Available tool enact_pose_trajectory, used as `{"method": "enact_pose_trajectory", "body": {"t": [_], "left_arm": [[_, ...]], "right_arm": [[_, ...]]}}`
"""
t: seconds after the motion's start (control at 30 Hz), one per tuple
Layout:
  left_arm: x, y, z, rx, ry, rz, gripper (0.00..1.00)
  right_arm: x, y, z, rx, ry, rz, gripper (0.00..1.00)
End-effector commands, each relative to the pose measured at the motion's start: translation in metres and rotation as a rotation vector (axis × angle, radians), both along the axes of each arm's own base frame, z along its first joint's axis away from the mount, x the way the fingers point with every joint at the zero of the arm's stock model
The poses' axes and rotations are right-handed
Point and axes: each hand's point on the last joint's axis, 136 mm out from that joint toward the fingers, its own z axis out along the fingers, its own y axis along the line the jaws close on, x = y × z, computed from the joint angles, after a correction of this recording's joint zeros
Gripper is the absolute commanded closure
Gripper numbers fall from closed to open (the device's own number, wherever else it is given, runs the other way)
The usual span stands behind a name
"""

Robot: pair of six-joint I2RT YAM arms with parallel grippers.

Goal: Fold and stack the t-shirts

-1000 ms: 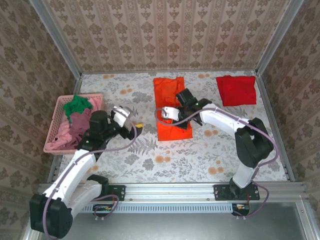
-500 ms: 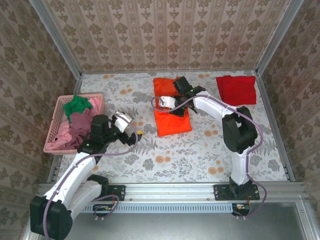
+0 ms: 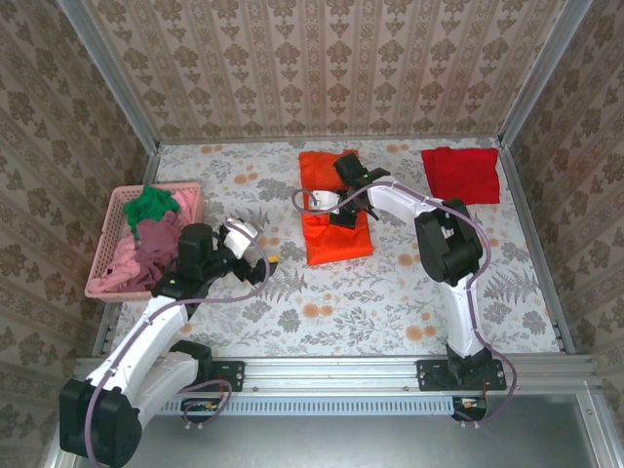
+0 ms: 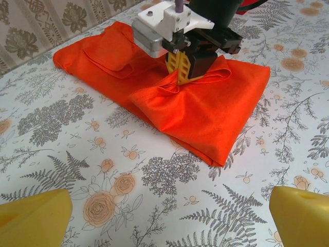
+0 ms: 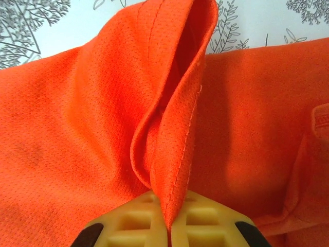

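Observation:
The bright orange t-shirt lies part-folded in the middle of the table, far of centre. My right gripper sits over its middle, shut on a raised ridge of its hemmed edge; the cloth runs down between the yellow fingers. From the left wrist view the same right gripper pinches the orange t-shirt into a peak. My left gripper hovers left of the shirt, open and holding nothing, its yellow fingertips spread wide over bare table. A red t-shirt lies folded at the far right.
A pink lattice basket stands at the left edge, holding a green t-shirt, a mauve one and a pink one. Metal rails and patterned walls close in the table on three sides.
My right gripper has moved toward the far side with the orange hem, pulling the shirt's near part up and shortening it. The left gripper drew back slightly, then held still.

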Motion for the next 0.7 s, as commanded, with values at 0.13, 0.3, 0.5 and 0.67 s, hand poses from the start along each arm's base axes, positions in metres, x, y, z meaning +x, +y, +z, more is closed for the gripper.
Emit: {"method": "enact_pose_trajectory", "body": {"t": [0.13, 0.3, 0.5, 0.67], "left_arm": [[-0.001, -0.002, -0.005, -0.028, 0.012, -0.008, 0.00], [0.001, -0.003, -0.007, -0.026, 0.018, -0.009, 0.00], [0.003, -0.004, -0.010, -0.029, 0.023, -0.013, 0.00], [0.002, -0.004, -0.012, -0.025, 0.025, -0.010, 0.00]], "right_arm": [[0.016, -0.007, -0.009, -0.038, -0.023, -0.029, 1.00], [0.017, -0.012, -0.003, -0.054, -0.030, -0.044, 1.00], [0.017, -0.009, 0.006, -0.022, -0.044, -0.056, 1.00], [0.020, -0.008, 0.012, 0.004, -0.077, -0.065, 1.00]]}}
